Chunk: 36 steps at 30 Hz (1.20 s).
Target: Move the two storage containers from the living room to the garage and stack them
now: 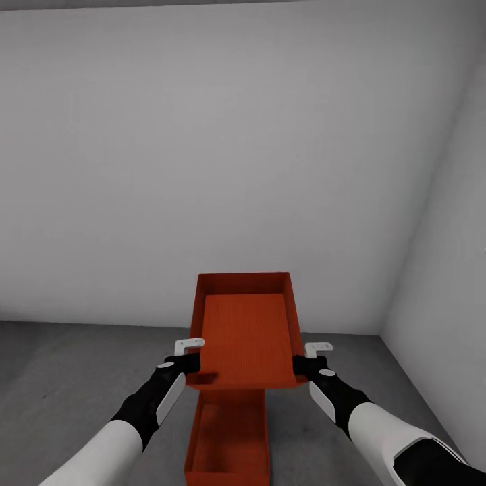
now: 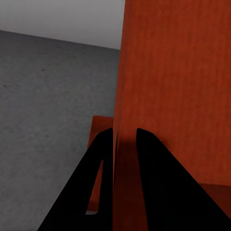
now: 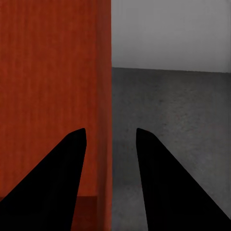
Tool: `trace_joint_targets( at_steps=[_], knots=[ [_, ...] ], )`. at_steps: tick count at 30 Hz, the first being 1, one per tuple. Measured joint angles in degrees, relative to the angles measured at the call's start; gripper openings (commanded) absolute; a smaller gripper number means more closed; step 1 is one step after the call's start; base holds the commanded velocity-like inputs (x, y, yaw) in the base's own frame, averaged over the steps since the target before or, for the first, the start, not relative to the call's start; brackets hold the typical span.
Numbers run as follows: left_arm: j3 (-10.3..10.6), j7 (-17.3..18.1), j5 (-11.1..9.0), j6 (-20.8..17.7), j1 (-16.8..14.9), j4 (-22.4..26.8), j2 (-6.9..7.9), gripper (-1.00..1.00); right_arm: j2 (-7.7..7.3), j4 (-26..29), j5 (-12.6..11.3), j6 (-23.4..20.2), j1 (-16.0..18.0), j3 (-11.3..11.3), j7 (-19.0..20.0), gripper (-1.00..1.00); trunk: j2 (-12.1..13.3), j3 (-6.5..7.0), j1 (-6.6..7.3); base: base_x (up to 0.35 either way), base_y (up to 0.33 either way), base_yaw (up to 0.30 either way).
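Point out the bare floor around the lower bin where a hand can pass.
Grey floor lies open left of the lower bin, out to the back wall. A narrower strip runs between that bin and the side wall. Above it is crowded: the held bin hangs there, left gripper and right gripper on its sides.

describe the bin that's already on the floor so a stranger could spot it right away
Start at the grey concrete floor before the plain white wall. Low in the head view lies a red-orange storage container, open side up. Unlike its twin, the raised container held between both tools, it rests on the floor directly beneath.
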<state>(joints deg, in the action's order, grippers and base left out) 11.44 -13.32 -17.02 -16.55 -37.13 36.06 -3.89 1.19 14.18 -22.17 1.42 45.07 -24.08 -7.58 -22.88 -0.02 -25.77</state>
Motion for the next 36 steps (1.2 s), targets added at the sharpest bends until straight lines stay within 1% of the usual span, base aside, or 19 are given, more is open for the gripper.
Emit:
trace_joint_targets(
  at_steps=[12,27,36],
  knots=[
    [-0.03,-0.01,0.02,-0.15,0.00,0.00,0.00,-1.00,0.03,-0.11,0.03,-0.06,0.01,0.07,0.05,-1.00,0.00,0.00,0.01,0.012,0.007,0.000],
    [0.02,-0.01,-0.01,0.06,0.00,0.00,-0.01,-1.00,-0.01,-0.04,0.11,0.06,0.02,0.08,0.07,-1.00,-0.01,0.00,0.02,0.187,0.229,0.000],
    [0.06,-0.04,-0.07,0.10,0.00,0.01,0.00,-1.00,-0.02,0.00,0.09,0.04,0.03,0.04,0.03,-1.00,0.00,0.00,0.00,0.040,0.039,-0.001]
  ],
)
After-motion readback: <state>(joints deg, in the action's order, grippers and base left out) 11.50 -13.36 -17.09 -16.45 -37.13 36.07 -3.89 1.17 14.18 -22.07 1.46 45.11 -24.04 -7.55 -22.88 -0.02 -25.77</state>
